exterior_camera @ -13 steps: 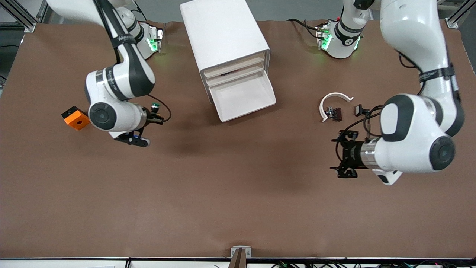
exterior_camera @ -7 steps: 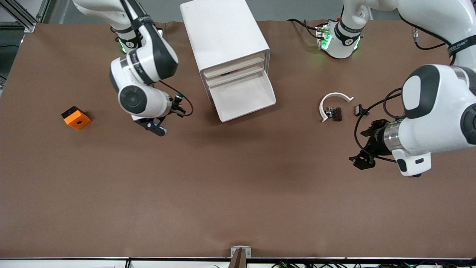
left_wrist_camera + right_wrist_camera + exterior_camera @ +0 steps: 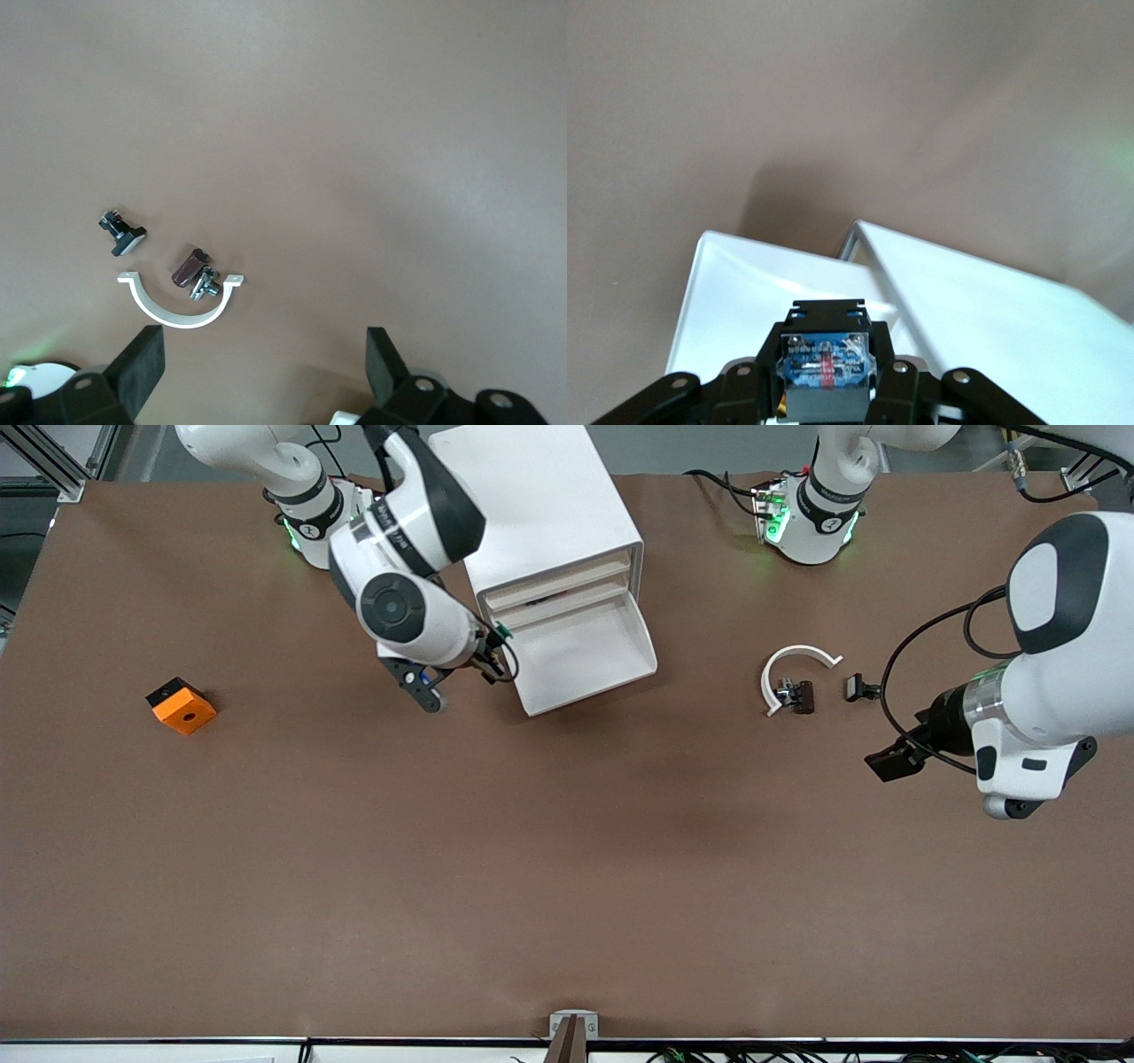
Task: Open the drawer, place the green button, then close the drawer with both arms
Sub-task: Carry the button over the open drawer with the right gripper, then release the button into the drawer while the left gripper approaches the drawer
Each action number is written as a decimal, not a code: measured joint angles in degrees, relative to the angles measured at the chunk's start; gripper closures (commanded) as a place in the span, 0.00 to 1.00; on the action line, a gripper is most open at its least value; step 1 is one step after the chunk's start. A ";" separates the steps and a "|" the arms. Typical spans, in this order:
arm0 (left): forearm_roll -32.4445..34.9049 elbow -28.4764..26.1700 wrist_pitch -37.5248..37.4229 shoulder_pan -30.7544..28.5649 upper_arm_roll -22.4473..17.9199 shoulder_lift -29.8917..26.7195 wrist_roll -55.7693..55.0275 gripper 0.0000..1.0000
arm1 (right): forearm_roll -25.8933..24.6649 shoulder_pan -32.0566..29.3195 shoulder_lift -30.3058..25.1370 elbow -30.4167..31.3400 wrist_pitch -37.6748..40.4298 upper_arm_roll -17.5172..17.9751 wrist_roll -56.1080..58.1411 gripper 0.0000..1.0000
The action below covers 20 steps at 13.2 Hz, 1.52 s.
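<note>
The cabinet stands at the back with its lowest drawer pulled out; the white tray also shows in the right wrist view. My right gripper is shut on the button, green cap showing, at the drawer's corner toward the right arm's end. In the right wrist view the button's black-and-bluish body sits between the right gripper's fingers, over the tray's edge. My left gripper is open and empty above the table near the white arc; its fingers stand wide apart.
An orange cube lies toward the right arm's end. A white arc with a small dark piece and another black piece lie toward the left arm's end; they also show in the left wrist view.
My right arm has carried the button from near the orange cube across to the open drawer. My left arm has risen and swung back toward its own end of the table.
</note>
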<state>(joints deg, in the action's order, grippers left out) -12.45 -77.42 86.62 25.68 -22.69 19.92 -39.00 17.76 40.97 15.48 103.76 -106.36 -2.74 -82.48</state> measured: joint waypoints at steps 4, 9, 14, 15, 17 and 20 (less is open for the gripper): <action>0.01 -3.46 0.00 0.15 0.25 -2.04 4.38 0.00 | 0.00 6.70 3.31 0.07 -7.72 0.01 -11.56 0.84; 0.72 -6.37 0.27 0.67 0.45 -3.45 9.50 0.00 | 0.00 10.41 7.64 -0.78 -12.75 -0.05 -17.76 0.83; 2.13 -10.01 4.69 1.70 4.43 -4.83 10.70 0.00 | 0.00 10.89 10.62 -2.10 -14.87 -0.07 -18.52 0.82; 2.16 -11.67 6.60 1.77 5.55 -4.99 10.70 0.00 | 0.00 11.05 11.14 -2.16 -15.34 -0.07 -18.52 0.82; 2.17 -15.33 11.01 1.82 7.78 -5.18 10.73 0.00 | 0.00 11.46 12.14 -2.42 -16.44 -0.07 -18.55 0.81; 2.19 -20.46 17.01 1.91 11.22 -5.34 10.76 0.00 | 0.00 11.66 13.05 -2.73 -16.98 -0.07 -18.61 0.76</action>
<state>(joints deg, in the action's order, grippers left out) -10.26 -97.87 103.62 27.59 -11.47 14.58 -28.24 17.77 52.62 28.53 101.03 -123.34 -2.81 -101.09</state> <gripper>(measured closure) 0.000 0.586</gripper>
